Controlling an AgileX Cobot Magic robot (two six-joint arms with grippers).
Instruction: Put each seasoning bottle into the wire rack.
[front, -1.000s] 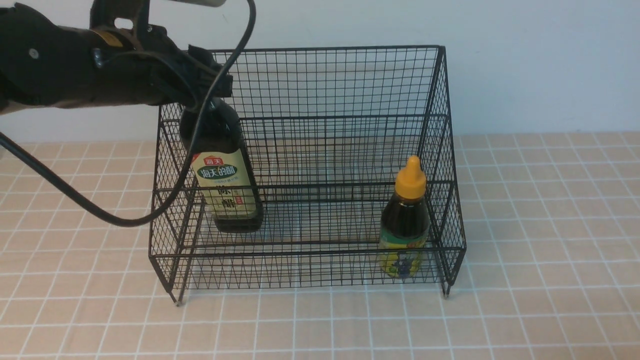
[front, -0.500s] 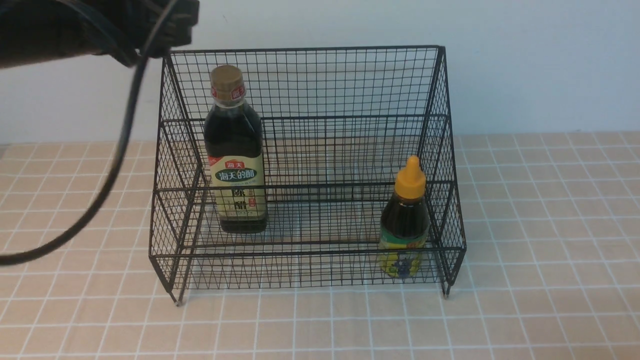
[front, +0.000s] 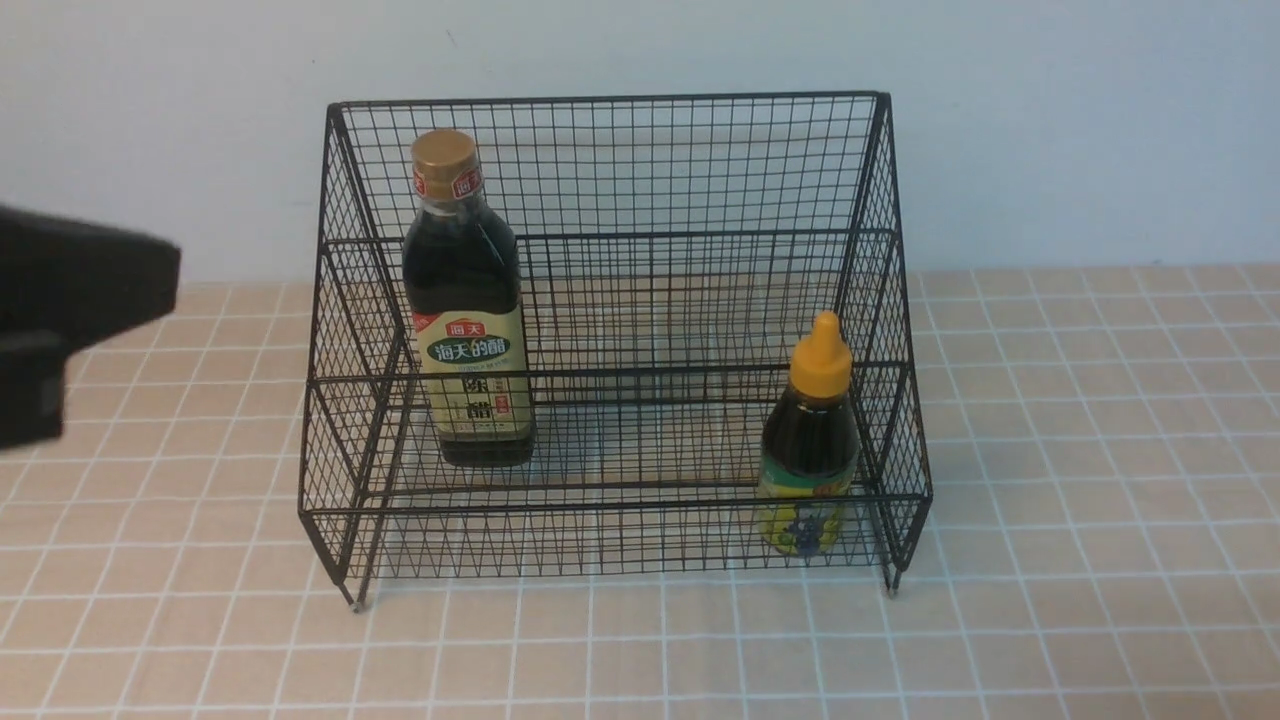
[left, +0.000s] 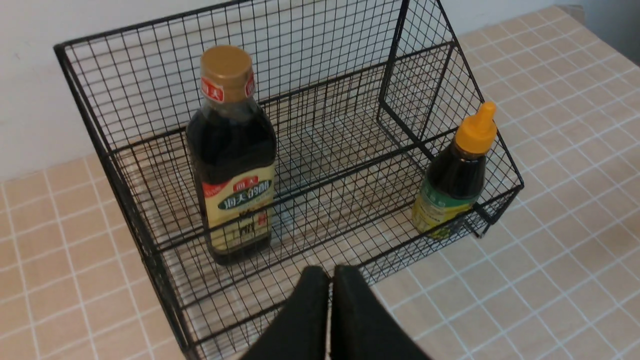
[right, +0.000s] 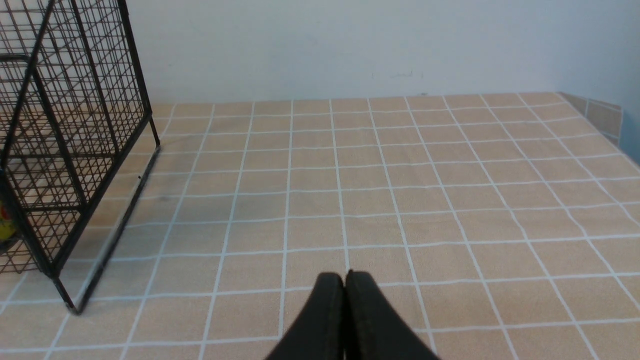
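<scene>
The left gripper (left: 330, 280) has pulled back off the tall bottle (front: 466, 300), jaws pressed together, bottle ahead of them. Both it and the short bottle (front: 812, 440) stand upright in the rack (front: 620, 160). The right gripper (right: 344, 285), also closed, is empty.

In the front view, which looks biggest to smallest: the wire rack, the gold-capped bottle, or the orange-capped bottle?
1. Wire rack, far the widest and tallest.
2. Gold-capped bottle, tall.
3. Orange-capped bottle, clearly shorter, though it stands nearer the camera.
</scene>
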